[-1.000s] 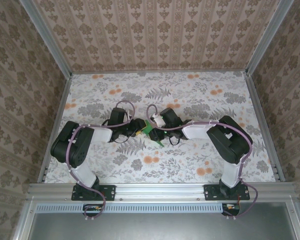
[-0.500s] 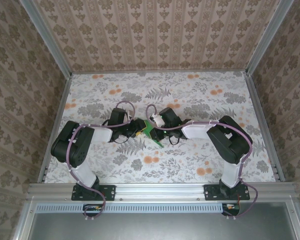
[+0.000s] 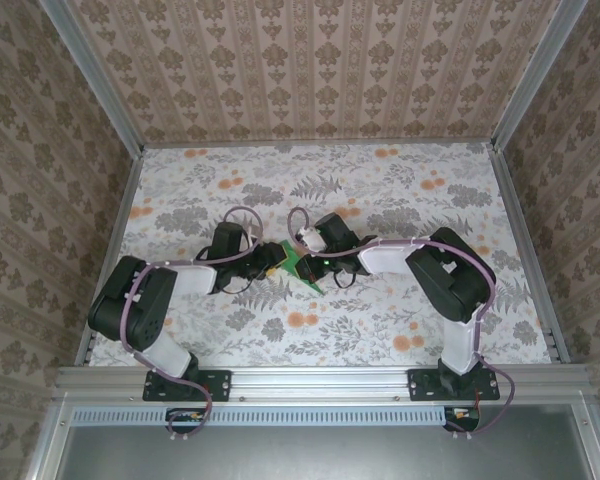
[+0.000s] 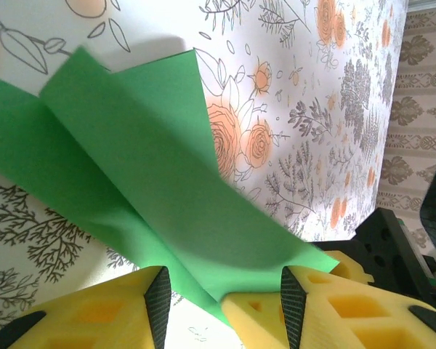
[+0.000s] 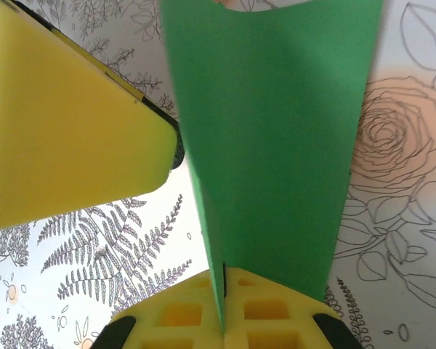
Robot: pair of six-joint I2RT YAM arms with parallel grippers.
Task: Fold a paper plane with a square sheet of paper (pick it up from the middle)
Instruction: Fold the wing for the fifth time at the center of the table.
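**Top external.** The green sheet of paper [image 3: 302, 266], creased, lies near the middle of the flowered worktop [image 3: 380, 190], well apart from every edge. The left tool [image 3: 276, 262] and the right tool [image 3: 305, 258] meet at it from opposite sides.

**Left wrist.** The left tool [image 4: 224, 280] is open. Its yellow fingers [image 4: 94, 316] stand apart, and a narrowing end of the sheet [image 4: 152, 167] passes between them, lying close to the finger on the right of the view. The rest of the sheet rises in folds above the worktop [image 4: 298, 87].

**Right wrist.** The right tool [image 5: 224, 291] is closed on the sheet [image 5: 276, 131], whose folded edge is pinched in the seam between the two fingers. One yellow finger [image 5: 65, 138] of the left tool sits just beside the sheet, above the worktop [image 5: 414, 182].
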